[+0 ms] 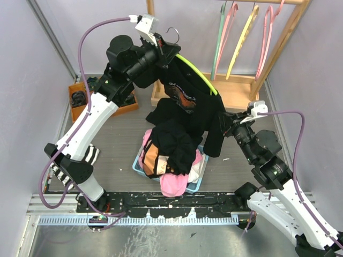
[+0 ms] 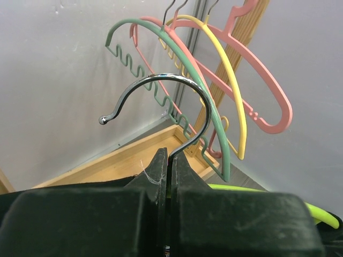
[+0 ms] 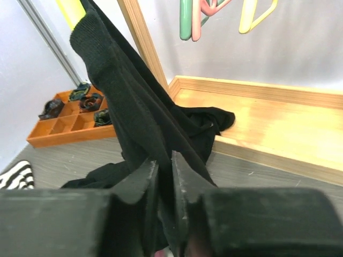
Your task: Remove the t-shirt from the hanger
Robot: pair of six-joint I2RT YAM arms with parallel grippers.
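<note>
The grey table (image 1: 118, 139) carried a wooden rack (image 1: 236, 91) at its far right. The black t-shirt (image 1: 187, 101) hung over the middle of the table, not yet off the lime hanger (image 1: 202, 76). Its lower part was heaped on the mixed clothes in the blue basket (image 1: 136, 167) below.

The left gripper (image 2: 169, 160), raised at the far side, had its jaws pressed fully together on the stem of the hanger's metal hook (image 2: 161, 80). The right gripper (image 3: 165, 171), low at the shirt's right edge, had its jaws almost together, with a fold of the black cloth clamped between them.

The shirt covered all but one lime arm of the hanger and much of the basket. An orange tray (image 1: 77, 110) at the far left held dark items too small to make out. A striped cloth (image 1: 92, 155) lay partly hidden behind the left arm.

Four spare hangers (image 1: 244, 36) hung on the rack: one green, one yellow, two pink. There was one basket and one tray.
</note>
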